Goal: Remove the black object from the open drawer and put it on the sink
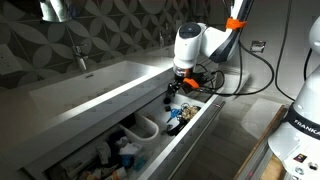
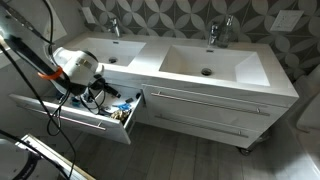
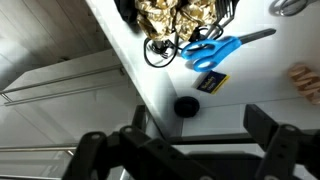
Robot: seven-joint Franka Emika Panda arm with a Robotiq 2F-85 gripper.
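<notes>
I am at the reaching step: my tool (image 3: 185, 140) hangs over the open drawer (image 2: 60, 118), its jaws spread wide with nothing between them, and the grasp is not yet made. In the wrist view the black object (image 3: 186, 106) lies on the drawer's bare white floor just ahead of the gap between my fingers, roughly centred on it. It is a small, low, rounded lump, matte and dark, with no finer detail I can make out. I judge the next move calls for coming straight down with the jaws to either side of it, then closing gently, since a low rounded thing on a smooth floor may skid away from a one-sided touch. Near it lie blue-handled scissors (image 3: 215, 50), glossy and hard, a small flat yellow-and-black card (image 3: 210, 82), a thin looped black cable (image 3: 157, 50) and something crumpled with a gold sheen (image 3: 175, 15); the card lies nearest and I should keep clear of it. The sink (image 2: 190, 60), a long smooth white basin top with slim chrome taps, sits above the drawer.
</notes>
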